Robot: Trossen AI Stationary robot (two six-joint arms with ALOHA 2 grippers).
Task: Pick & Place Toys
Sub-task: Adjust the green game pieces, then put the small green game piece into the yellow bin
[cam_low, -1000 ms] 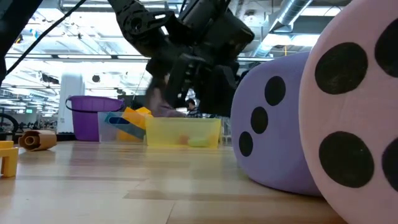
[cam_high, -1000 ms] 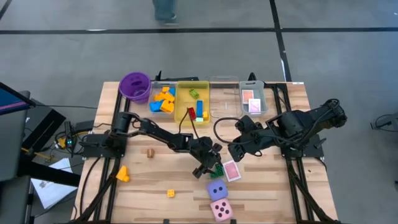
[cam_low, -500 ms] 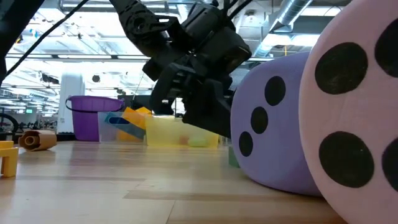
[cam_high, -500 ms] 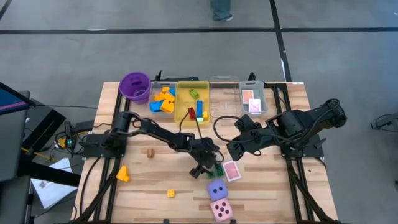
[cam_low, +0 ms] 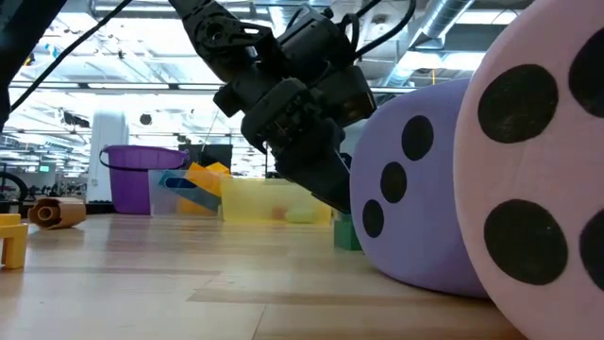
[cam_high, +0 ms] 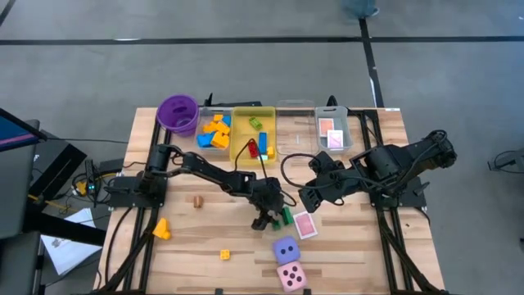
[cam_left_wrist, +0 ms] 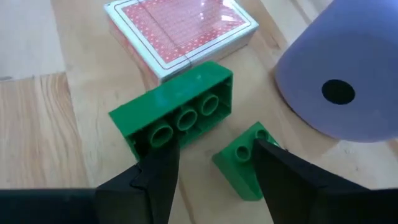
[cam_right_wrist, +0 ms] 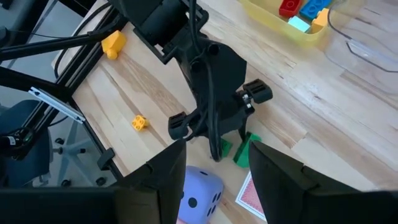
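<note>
Left pincer is seen part open, lowered over two green bricks at frame centre of the high view; nothing is gripped. In the left wrist view the long green brick lies just ahead of one finger, and the small green brick sits beside the other finger, touching or nearly so. A pink-backed card deck lies just beyond the long brick, and the purple die is close on the other side, so little free room is left around the bricks.

Left arm is stretched from the left edge of the surface diagonally toward centre, wrist pitched down. Right pincer is held narrow, nothing seen in it, just right of centre, near the card deck; right arm is folded in from the right edge.

Pink die sits below the purple die at lower centre. Open wood is left at lower left, with only a yellow brick and an orange brick on it. Trays and a purple cup line the upper edge.
</note>
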